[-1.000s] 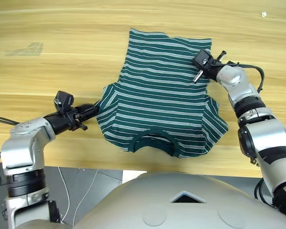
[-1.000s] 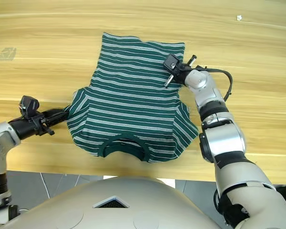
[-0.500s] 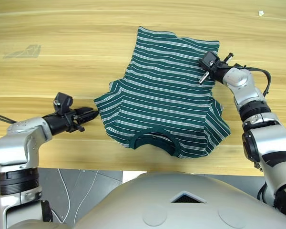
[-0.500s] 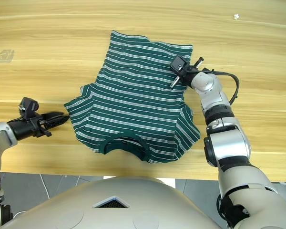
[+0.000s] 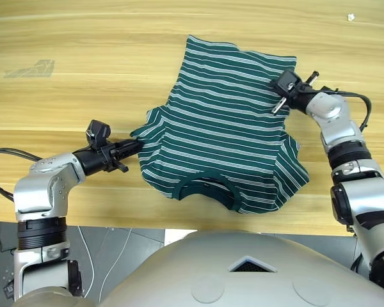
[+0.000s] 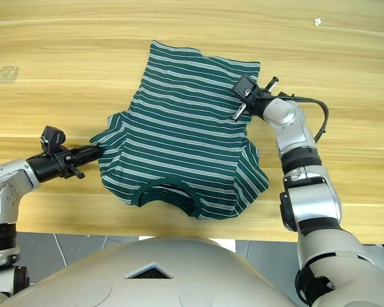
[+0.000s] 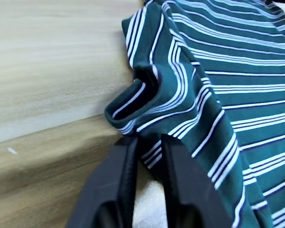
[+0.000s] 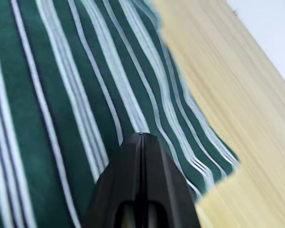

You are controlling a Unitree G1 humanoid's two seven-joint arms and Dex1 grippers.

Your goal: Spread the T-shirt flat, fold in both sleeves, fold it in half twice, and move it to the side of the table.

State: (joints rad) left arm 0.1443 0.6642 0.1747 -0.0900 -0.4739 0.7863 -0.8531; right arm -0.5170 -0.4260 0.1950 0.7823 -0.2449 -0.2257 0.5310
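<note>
A green T-shirt (image 5: 224,147) with white stripes is laid out on a wooden table (image 5: 83,38), its collar (image 5: 208,187) turned toward the near edge and its hem toward the far side. The left sleeve (image 7: 133,102) is seen bunched and curled over on itself. The left gripper (image 7: 149,145) is placed low at this sleeve, its two fingers held a narrow gap apart, and the sleeve's striped edge is seen reaching in between their tips. The right gripper (image 8: 141,142) is set down on the cloth near the shirt's right edge, not far from the hem corner, with its fingers pressed tightly together and no fabric caught between them.
</note>
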